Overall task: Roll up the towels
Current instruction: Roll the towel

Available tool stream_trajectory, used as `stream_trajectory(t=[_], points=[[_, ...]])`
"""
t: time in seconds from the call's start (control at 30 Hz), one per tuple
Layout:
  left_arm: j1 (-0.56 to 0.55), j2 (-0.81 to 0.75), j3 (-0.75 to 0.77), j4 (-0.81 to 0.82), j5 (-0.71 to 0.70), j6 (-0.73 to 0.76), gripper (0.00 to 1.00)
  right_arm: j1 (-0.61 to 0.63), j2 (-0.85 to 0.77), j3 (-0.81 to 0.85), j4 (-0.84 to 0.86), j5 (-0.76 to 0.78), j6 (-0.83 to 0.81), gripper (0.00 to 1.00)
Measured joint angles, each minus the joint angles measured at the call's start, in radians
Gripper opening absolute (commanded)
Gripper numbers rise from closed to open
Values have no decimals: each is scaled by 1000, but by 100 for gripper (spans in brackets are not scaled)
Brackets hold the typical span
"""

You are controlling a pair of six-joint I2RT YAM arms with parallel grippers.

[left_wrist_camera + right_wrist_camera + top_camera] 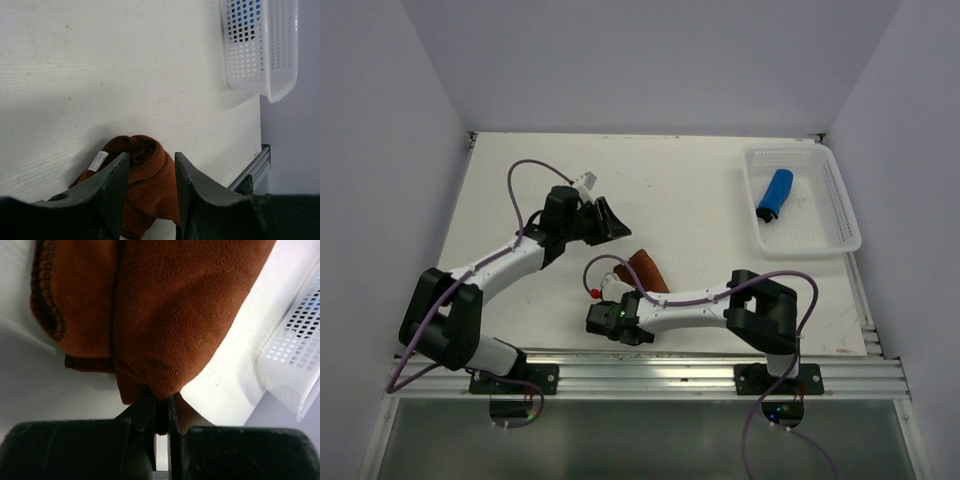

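Note:
The rust-brown towel [646, 270] lies bunched and partly rolled near the table's front middle. My right gripper [622, 286] is shut on its near edge; in the right wrist view the cloth [165, 315] fills the upper middle of the frame and is pinched between the jaws [161, 399]. My left gripper [605, 220] is open and empty, a little behind and left of the towel. In the left wrist view the brown towel [150, 175], with a white label, shows between the spread fingers [151, 158]. The bright blue towel [776, 194] lies rolled in the basket.
The white mesh basket [840, 215] stands at the back right; it also shows in the left wrist view [270, 60] and the right wrist view [295, 360]. An aluminium rail [650, 365] runs along the table's front edge.

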Motion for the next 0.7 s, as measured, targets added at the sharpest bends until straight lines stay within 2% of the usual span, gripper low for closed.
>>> stream_trajectory(t=[0.13, 0.37, 0.7], points=[[2, 10, 53, 9, 38, 0, 45, 46, 59, 43, -45, 32, 2, 0], [-20, 10, 55, 24, 82, -1, 43, 88, 144, 119, -116, 79, 2, 0], [-136, 3, -75, 69, 101, -5, 36, 89, 230, 224, -185, 101, -28, 0]])
